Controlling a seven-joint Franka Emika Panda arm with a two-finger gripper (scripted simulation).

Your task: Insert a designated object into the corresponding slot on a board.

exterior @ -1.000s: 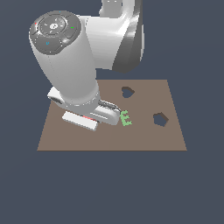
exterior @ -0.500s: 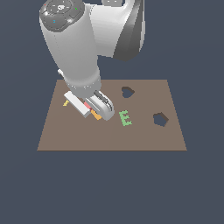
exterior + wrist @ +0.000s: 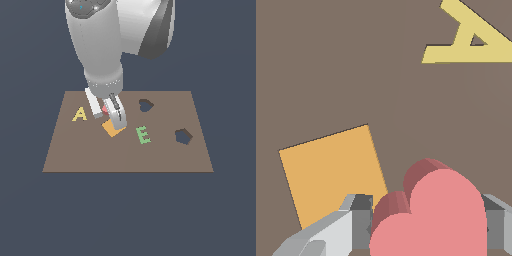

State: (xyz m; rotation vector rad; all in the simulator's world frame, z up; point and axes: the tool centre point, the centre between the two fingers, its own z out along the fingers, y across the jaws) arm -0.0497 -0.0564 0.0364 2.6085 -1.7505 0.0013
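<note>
The pink-red heart [image 3: 436,215] sits between my two fingers, and my gripper [image 3: 428,225] is shut on it. In the exterior view only a sliver of the heart [image 3: 105,109] shows inside the gripper [image 3: 106,114], which hangs just above the brown board [image 3: 170,155]. The heart-shaped slot [image 3: 145,105] lies a short way to the exterior view's right of the gripper, uncovered. From the wrist the heart looks raised above the board [image 3: 331,60].
An orange square [image 3: 113,128] lies directly under and beside the gripper, also seen from the wrist as the orange square [image 3: 331,170]. A yellow letter A [image 3: 79,114] [image 3: 476,40], a green letter E [image 3: 143,135] and a dark pentagon hole [image 3: 183,136] lie on the board.
The arm has swung up from low over the board's front-left part and stands more upright. The letter A, partly covered before, shows fully.
</note>
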